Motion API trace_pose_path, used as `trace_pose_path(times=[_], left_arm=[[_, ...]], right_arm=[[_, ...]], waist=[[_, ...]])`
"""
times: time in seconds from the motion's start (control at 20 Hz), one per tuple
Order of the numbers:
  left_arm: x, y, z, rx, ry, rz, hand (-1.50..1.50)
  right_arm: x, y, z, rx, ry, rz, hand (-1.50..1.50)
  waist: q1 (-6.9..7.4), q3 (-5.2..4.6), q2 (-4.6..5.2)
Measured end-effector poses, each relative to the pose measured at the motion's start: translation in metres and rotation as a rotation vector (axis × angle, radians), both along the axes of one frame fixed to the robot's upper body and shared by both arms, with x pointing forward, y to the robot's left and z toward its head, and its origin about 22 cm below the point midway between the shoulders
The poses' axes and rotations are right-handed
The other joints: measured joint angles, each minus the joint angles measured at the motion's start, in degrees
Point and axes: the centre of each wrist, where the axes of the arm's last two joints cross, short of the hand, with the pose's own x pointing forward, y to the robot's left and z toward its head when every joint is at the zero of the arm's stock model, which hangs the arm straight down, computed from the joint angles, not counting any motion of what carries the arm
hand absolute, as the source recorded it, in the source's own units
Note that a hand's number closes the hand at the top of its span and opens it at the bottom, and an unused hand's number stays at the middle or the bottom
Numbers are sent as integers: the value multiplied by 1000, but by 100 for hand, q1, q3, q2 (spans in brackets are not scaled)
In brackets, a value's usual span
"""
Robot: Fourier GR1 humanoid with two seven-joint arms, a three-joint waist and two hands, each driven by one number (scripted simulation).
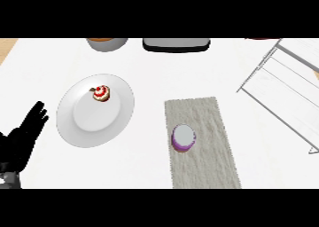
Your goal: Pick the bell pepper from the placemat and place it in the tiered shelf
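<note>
I see the bell pepper: purple-rimmed white round object [183, 138] sits on grey woven placemat [200, 142]. White wire tiered shelf [289, 93] unloaded. Left hand [21, 137] rests, fingers straight. Task unstarted.

No readable text, label or number anywhere

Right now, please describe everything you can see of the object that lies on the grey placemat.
The bell pepper is a small rounded thing with a purple body and a pale, almost white face turned up toward the view. No stem can be made out. It rests on the grey, cloth-like placemat, near the mat's left edge and about halfway along it. Only the mat touches it. No hand is near: the left hand shows far off at the view's left edge.
</note>
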Motion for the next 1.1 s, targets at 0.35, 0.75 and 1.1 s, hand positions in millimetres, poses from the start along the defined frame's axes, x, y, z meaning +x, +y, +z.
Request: trace_pose_path(times=[0.35,0.75,1.1], left_arm=[[5,2,10,5,3,1,0],[-4,2,2,-4,8,5,0],[-9,2,3,4,11,8,0]], right_arm=[[-1,-13,-3,17,-69,39,-150],[-18,-18,14,190,-271,78,-150],[-65,-32,38,280,-461,110,-150]], waist=[[1,1,-6],[-9,0,-19],[-58,0,-35]])
